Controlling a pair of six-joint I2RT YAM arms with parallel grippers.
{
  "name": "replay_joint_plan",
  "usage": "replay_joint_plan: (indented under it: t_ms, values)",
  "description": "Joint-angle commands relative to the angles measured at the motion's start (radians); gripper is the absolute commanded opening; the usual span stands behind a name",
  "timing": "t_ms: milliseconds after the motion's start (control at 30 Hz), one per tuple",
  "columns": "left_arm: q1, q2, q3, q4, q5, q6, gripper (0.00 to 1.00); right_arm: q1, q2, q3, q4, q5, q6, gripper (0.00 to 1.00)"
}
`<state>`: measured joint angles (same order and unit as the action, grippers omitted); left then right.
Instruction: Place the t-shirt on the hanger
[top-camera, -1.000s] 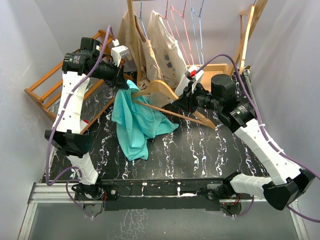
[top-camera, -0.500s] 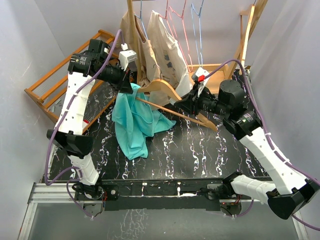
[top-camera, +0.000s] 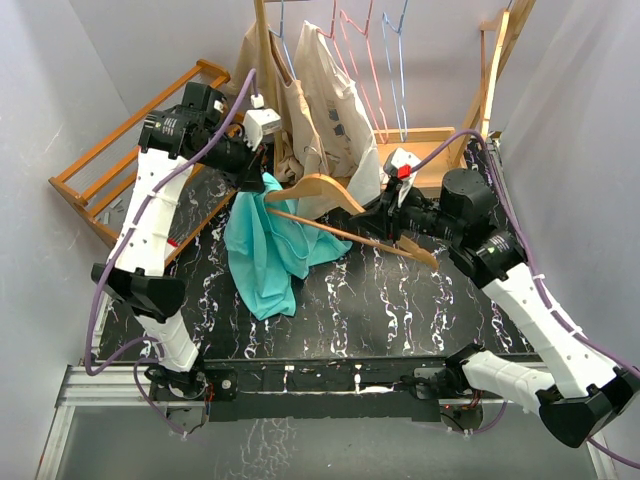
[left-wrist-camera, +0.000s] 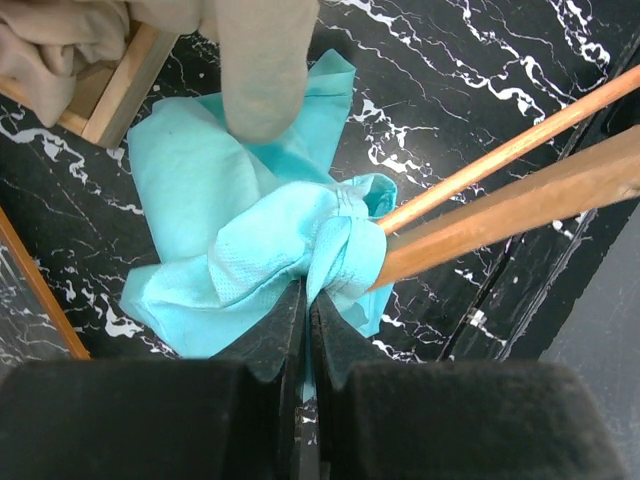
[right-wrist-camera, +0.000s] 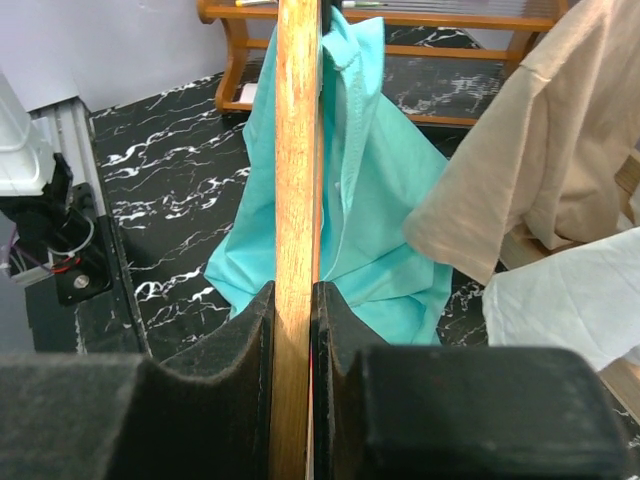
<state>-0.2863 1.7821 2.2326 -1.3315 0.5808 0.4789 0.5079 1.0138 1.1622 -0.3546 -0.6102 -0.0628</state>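
Teal t-shirt (top-camera: 262, 255) hangs clamped in your left gripper (top-camera: 262, 180) at ten o'clock; your right gripper (top-camera: 378, 225) clenches the hanger (top-camera: 318, 188).

Top view looks down from 6 o'clock toward 12; wrist views sit close, all three sharing the t-shirt (top-camera: 262, 255) and hanger (top-camera: 320, 188)
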Motion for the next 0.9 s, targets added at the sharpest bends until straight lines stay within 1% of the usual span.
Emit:
replay_joint_plan:
  t_ms: [0,200,367,533,767,867]
  values:
    - [-0.037,-0.031,0.028,-0.046,0.018,0.063,0.0,0.011,-0.048,0.003,0.195,-0.108,-0.006,0.08]
    - [-0.037,-0.061,-0.024,-0.058,0.053,0.104,0.0,0.011,-0.065,-0.002,0.198,-0.107,-0.022,0.08]
    - [-0.039,-0.091,-0.05,-0.068,0.07,0.124,0.0,0.012,-0.051,-0.012,0.191,-0.069,-0.024,0.08]
    - [-0.038,-0.14,-0.057,-0.055,0.038,0.115,0.0,0.012,-0.046,-0.049,0.195,-0.059,-0.009,0.08]
    - [-0.038,-0.159,0.017,-0.085,-0.012,0.096,0.0,0.012,-0.062,-0.104,0.232,-0.027,0.001,0.08]
    - [-0.037,-0.169,-0.002,-0.097,-0.036,0.106,0.0,0.012,-0.075,-0.111,0.252,-0.006,0.003,0.08]
